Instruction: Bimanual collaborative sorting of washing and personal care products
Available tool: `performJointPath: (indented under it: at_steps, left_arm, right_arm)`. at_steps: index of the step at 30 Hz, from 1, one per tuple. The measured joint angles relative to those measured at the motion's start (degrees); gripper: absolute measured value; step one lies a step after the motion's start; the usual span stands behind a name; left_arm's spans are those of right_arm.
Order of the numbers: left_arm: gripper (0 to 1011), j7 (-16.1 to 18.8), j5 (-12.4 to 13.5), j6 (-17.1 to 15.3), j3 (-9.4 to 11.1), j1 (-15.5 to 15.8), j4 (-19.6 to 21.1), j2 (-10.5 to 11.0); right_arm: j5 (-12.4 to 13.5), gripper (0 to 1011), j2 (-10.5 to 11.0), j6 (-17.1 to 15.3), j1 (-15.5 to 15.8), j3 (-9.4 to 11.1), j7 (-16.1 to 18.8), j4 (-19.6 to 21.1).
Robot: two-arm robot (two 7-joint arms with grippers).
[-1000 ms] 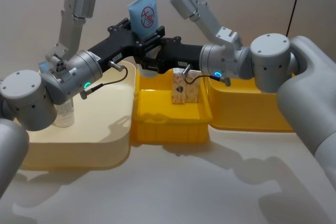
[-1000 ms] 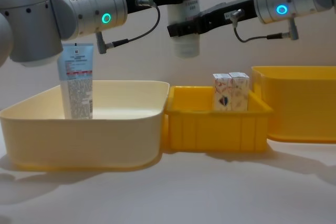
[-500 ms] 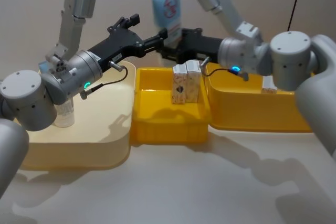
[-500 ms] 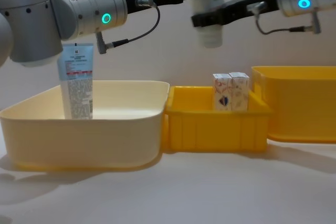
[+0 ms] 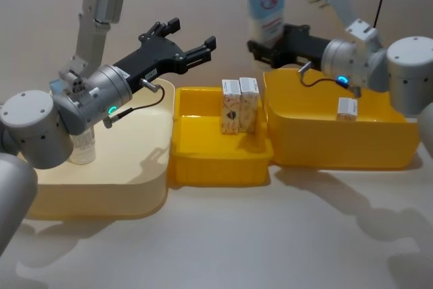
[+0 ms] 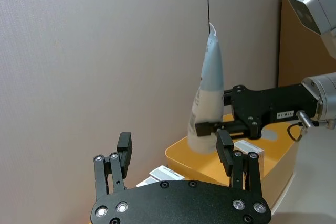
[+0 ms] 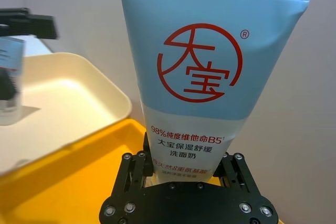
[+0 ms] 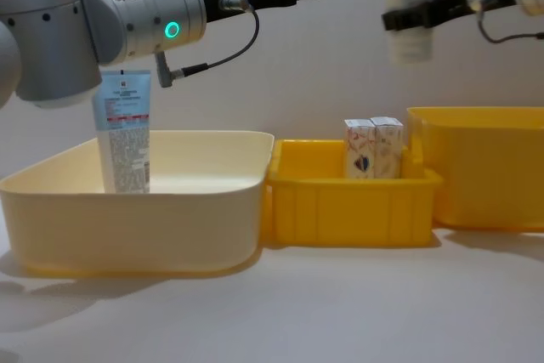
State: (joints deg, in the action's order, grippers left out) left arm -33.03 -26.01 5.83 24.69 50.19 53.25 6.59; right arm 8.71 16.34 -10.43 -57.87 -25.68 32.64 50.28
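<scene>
My right gripper (image 5: 272,44) is shut on the lower end of a pale blue tube with a red round mark (image 5: 266,3), held upright above the near-left corner of the big yellow bin (image 5: 338,150). The wrist view shows that tube (image 7: 205,77) clamped between the right gripper (image 7: 186,174) jaws. My left gripper (image 5: 193,49) hangs open and bare over the seam between the cream bin (image 5: 101,187) and the small yellow bin (image 5: 216,160). Two white cartons (image 5: 240,105) stand in the small yellow bin. A tube with a text label (image 8: 125,129) stands in the cream bin.
One more white carton (image 5: 347,108) leans inside the big yellow bin. The three bins sit side by side along the back of the pale table (image 5: 257,241). A plain wall runs close behind them.
The tube sat between both grippers a second ago. The left gripper opened and stayed put, while the right gripper carried the tube rightward and up to the big yellow bin.
</scene>
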Motion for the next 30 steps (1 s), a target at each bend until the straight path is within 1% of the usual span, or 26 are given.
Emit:
performJointPath:
  at_steps: [2,3,4,10,11,12,13,15,16,20,21,22,23,25,26,27,28,29,30]
  left_arm:
    - [1002,0.00,0.00,0.00,0.00,0.00,0.00,0.00]
    - [1002,0.00,0.00,0.00,0.00,0.00,0.00,0.00]
    - [1001,0.00,0.00,0.00,0.00,0.00,0.00,0.00]
    - [1002,0.00,0.00,0.00,0.00,0.00,0.00,0.01]
    - [1002,0.00,0.00,0.00,0.00,0.00,0.00,0.00]
    - [1002,0.00,0.00,0.00,0.00,0.00,0.00,0.01]
    - [1003,0.00,0.00,0.00,0.00,0.00,0.00,0.01]
    - [1002,0.00,0.00,0.00,0.00,0.00,0.00,0.01]
    - [1002,0.00,-0.01,0.00,0.00,0.00,0.00,0.01]
    - [1002,0.00,0.00,0.00,0.00,0.00,0.00,0.01]
    - [1002,0.00,0.00,0.00,0.00,0.00,0.00,0.00]
    - [1002,0.00,0.00,0.00,0.00,0.00,0.00,0.00]
    - [1002,0.00,0.00,0.00,0.00,0.00,0.00,0.00]
    - [1001,0.00,0.00,0.00,0.00,0.00,0.00,0.01]
    - [1002,0.00,0.00,0.00,0.00,0.00,0.00,0.01]
    - [1001,0.00,0.00,0.00,0.00,0.00,0.00,-0.01]
    - [1002,0.00,-0.01,0.00,0.00,0.00,0.01,0.00]
    - [1002,0.00,-0.01,0.00,0.00,0.00,0.01,0.01]
    - [1002,0.00,0.00,0.00,0.00,0.00,0.01,0.00]
  right_arm:
    - [-0.49,572,0.64,-0.80,0.23,0.58,-1.78,0.51]
    - [-0.49,572,0.64,-0.80,0.23,0.58,-1.78,0.51]
    - [-0.77,572,0.86,-1.29,0.28,0.81,-2.82,0.65]
    - [-2.20,572,1.25,-2.90,0.21,1.36,-6.64,0.54]
    - [-2.74,572,1.25,-3.37,0.05,1.44,-7.83,0.28]
    - [-2.74,572,1.25,-3.37,0.05,1.44,-7.83,0.28]
    - [-3.19,572,1.19,-3.78,-0.19,1.50,-8.87,-0.16]
    - [-3.69,572,1.09,-4.22,-0.40,1.51,-9.90,-0.58]
    - [-4.28,572,0.96,-4.68,-0.65,1.51,-11.14,-1.04]
    - [-5.63,577,0.37,-5.68,-1.54,1.47,-14.02,-2.70]
    - [-5.89,605,0.21,-5.88,-1.81,1.44,-14.58,-3.18]
    - [-6.53,660,-0.10,-6.30,-2.23,1.36,-15.70,-3.91]
    - [-6.81,660,-0.26,-6.48,-2.45,1.32,-16.42,-4.36]
    - [-7.37,739,-0.60,-6.80,-2.89,1.26,-17.57,-5.34]
    - [-7.91,773,-1.06,-7.05,-3.49,1.16,-18.68,-6.49]
    - [-8.19,794,-1.25,-7.17,-3.78,1.11,-19.27,-7.06]
    - [-8.79,811,-1.63,-7.41,-4.32,1.04,-20.57,-8.20]
    - [-9.07,866,-1.90,-7.46,-4.76,0.98,-21.07,-9.07]
    - [-9.32,875,-2.11,-7.51,-5.08,0.93,-21.56,-9.71]
